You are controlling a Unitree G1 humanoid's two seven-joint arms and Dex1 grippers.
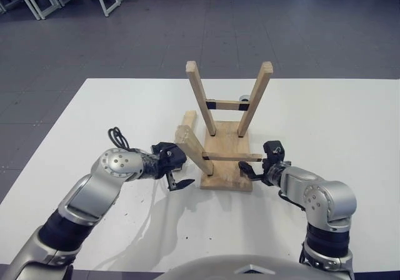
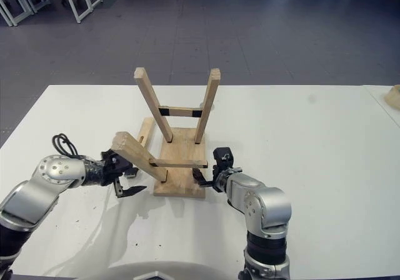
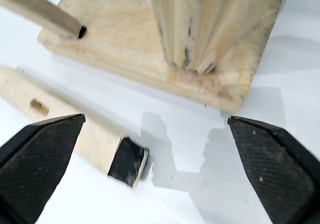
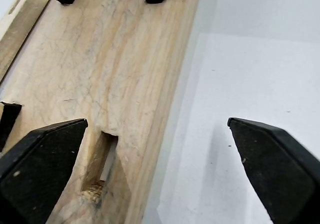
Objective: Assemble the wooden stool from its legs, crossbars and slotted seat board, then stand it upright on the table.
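The seat board (image 1: pixel 228 141) lies flat on the desk (image 1: pixel 337 124) with three legs (image 1: pixel 200 95) and two crossbars (image 1: pixel 231 157) fitted. The fourth leg (image 2: pixel 146 130) lies loose beside it, its slot (image 4: pixel 102 156) empty. Turning the stool upright is also left. The left gripper (image 3: pixel 156 118) and right gripper (image 4: pixel 157 120) hover at the near corners, fingers released.

Our left arm (image 1: pixel 94 192) wore a smooth silver shell, with a round elbow cap (image 1: pixel 119 162) dotted with small screws and a black cable (image 1: pixel 115 136) looped beside it. Our right arm (image 1: pixel 331 199) was the same silver, banded in black lower down. The left claw (image 3: pixel 156 119) and right claw (image 4: pixel 157 121) were black, and their wedge-shaped fingertips (image 3: pixel 40 159) had finely stippled faces.
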